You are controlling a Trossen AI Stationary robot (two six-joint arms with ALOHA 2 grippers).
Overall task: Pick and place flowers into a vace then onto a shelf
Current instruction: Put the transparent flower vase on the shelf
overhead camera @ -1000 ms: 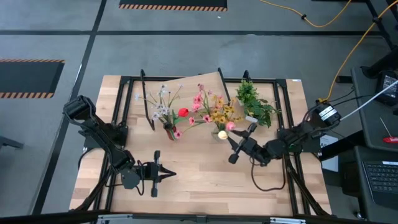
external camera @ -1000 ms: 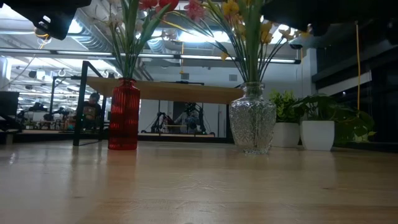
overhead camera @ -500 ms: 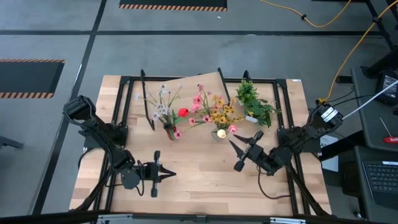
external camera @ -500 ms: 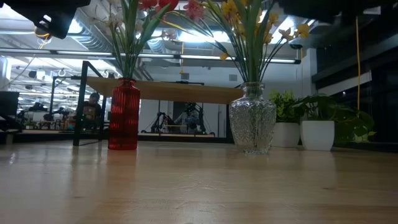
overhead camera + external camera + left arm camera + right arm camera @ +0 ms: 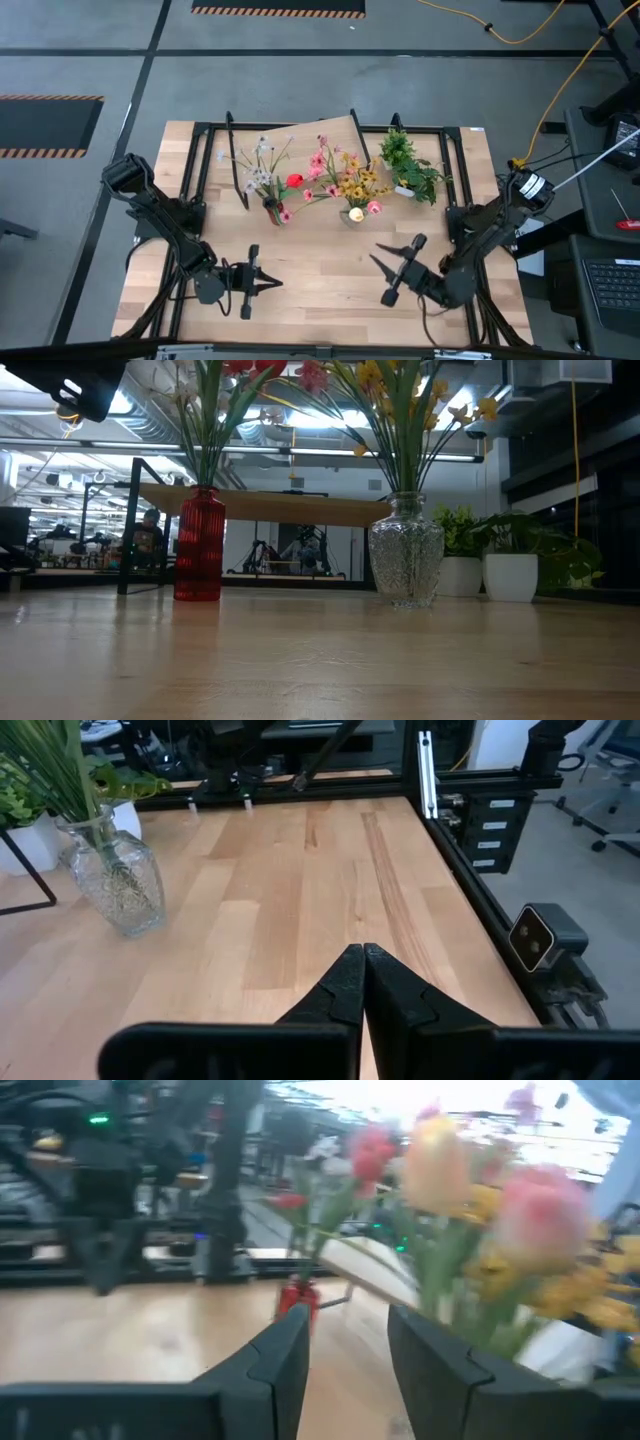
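Two bunches of flowers stand in vases on the table in front of the shelf [image 5: 300, 135] [image 5: 270, 507]. White, pink and red heads [image 5: 262, 165] fill a red ribbed vase [image 5: 272, 208] [image 5: 199, 545]. Yellow and pink heads [image 5: 345, 180] [image 5: 470, 1190] fill a clear glass vase [image 5: 352, 214] [image 5: 405, 550] [image 5: 115, 880]. My right gripper [image 5: 397, 252] [image 5: 345, 1370] hangs open near the table's near-right side, apart from the glass vase and pointing toward it. My left gripper [image 5: 272, 283] [image 5: 362, 955] waits shut at the near-left side.
A bushy green plant in a white pot [image 5: 410, 165] [image 5: 512, 565] stands at the far right of the table. Black frame rails [image 5: 470, 200] run along the table's sides. Bare wood [image 5: 320, 270] lies between the two grippers.
My right gripper has drawn back from the glass vase toward the table's near edge and a little to the right, staying open. The flowers and both vases have kept their places.
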